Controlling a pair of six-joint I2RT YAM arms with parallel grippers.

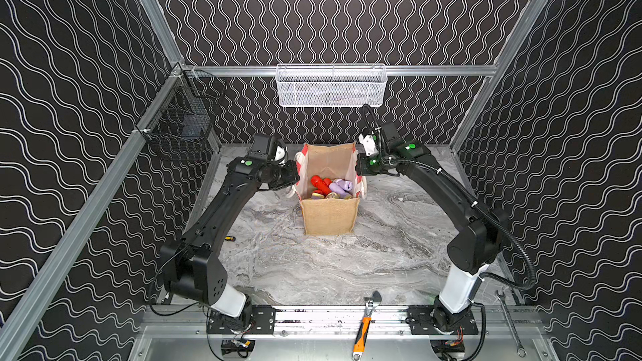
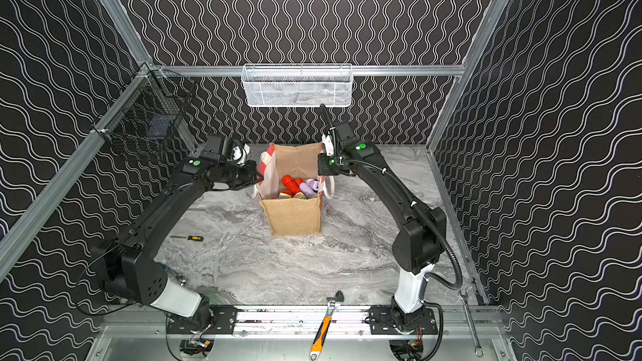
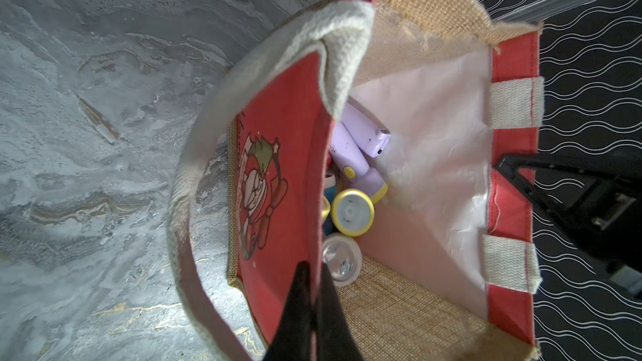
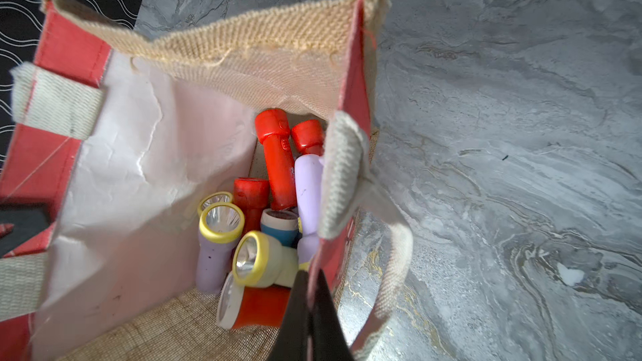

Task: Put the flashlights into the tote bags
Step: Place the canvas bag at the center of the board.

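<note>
Burlap and red cloth fill both of my wrist views. The tote bag (image 1: 329,217) stands upright on the marble table (image 1: 312,272), toward the far side, with its mouth spread wide between my two arms.

My left gripper (image 3: 313,270) is clenched on the rim of the bag's left red panel. The cloth is pinched flat between the two black jaws, and a white handle (image 3: 215,126) loops out over the table beside them. My right gripper (image 4: 310,276) is clamped the same way on the rim of the right red panel, just beside the bag's other handle. In both top views each gripper sits at its own side of the mouth, level with the rim.

The flashlights (image 1: 330,187) lie heaped on the bag's floor, touching one another. From my right wrist I make out a long red flashlight (image 4: 276,158) with more red ones around it. There is also a lilac flashlight (image 4: 215,248) with a yellow ring round its lens, a pale green flashlight (image 4: 269,262) and a blue flashlight (image 4: 279,229) wedged in the middle of the heap.

A white mesh basket (image 1: 330,86) hangs on the far wall above the bag, and a black wire basket (image 1: 180,116) hangs on the left wall. An orange-handled wrench (image 1: 364,324) lies across the near rail between my two bases. A plain spanner (image 1: 509,321) lies at the near right. A small yellow-black screwdriver (image 2: 189,238) rests on the table at the left, beside my left arm.
</note>
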